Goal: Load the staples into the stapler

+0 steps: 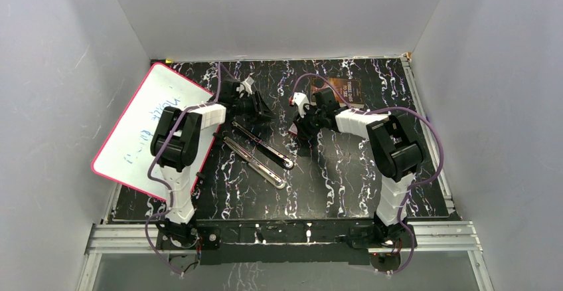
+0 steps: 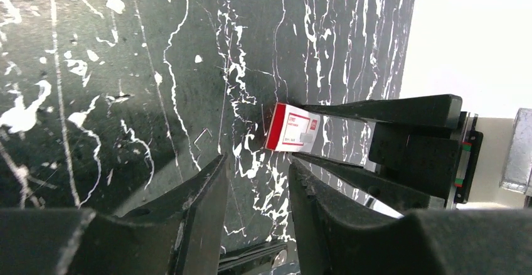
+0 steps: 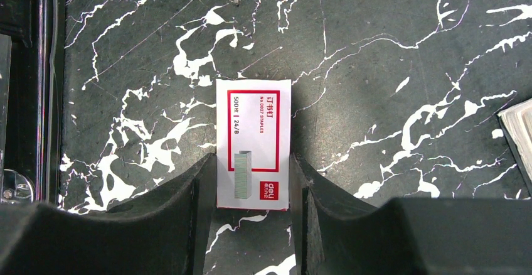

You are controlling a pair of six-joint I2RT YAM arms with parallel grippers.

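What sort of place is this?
Likely a lab robot test cell: plain grey wall panels enclose a black white-veined marble-pattern tabletop, silver aluminium frame rail at its near edge, small red-and-white cardboard staple box as prop.

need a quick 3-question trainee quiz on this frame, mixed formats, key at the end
1. Multiple choice: what sits between the fingers of the right pincer? A) a marker pen B) the red-and-white staple box C) nothing
2. True or false: the stapler lies on top of the whiteboard.
3. Fill in: the left pincer has ____ between its fingers.

Key: 1 B. 2 False: it lies on the dark marbled table, beside the whiteboard. 3 nothing.
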